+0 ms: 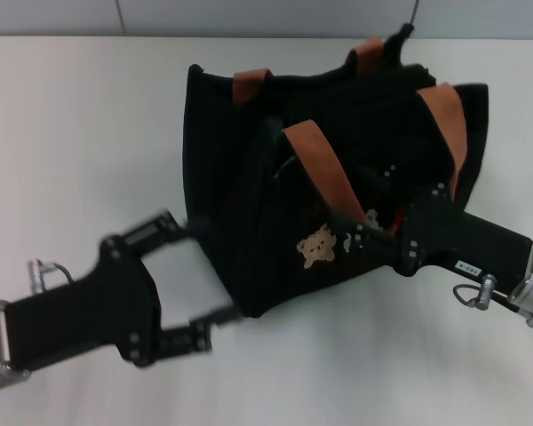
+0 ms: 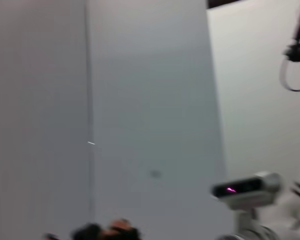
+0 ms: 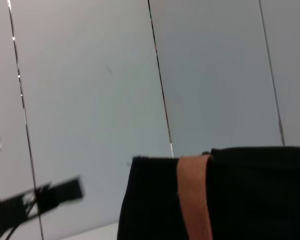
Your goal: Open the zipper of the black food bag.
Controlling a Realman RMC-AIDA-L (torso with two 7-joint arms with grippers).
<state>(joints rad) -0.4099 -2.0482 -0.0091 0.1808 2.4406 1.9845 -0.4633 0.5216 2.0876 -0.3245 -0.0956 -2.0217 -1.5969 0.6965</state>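
On the table: a white tabletop (image 1: 80,124) carries everything in the head view, with a pale panelled wall (image 1: 249,16) behind it.

Bag: the large boxy black fabric food bag (image 1: 240,177) sits at the middle of the table, leaning and rumpled, its front face turned toward the robot.

Bag handles: tan-brown webbing straps (image 1: 324,164) loop up over the top; another strap shows as a vertical tan band (image 3: 194,197) on the black cloth in the right wrist view.

Bag front: a small beige teddy-bear patch (image 1: 317,246) sits low on the front panel.

Zipper: the black zipper track and its metal pull cannot be made out among the dark folds along the bag's top; where the pull lies cannot be told.

Left gripper: the black left gripper (image 1: 195,280) is held above the table by the bag's left lower corner, its fingers spread wide apart with nothing between them; the upper finger (image 1: 155,229) reaches toward the bag's side, the lower finger (image 1: 191,337) lies near the bag's bottom edge.

Right gripper: the black right gripper (image 1: 366,238) is pressed against the bag's front just beside the teddy-bear patch; whether its fingers are apart or closed on the fabric cannot be told.

Left wrist view: mostly the pale wall, blurred.
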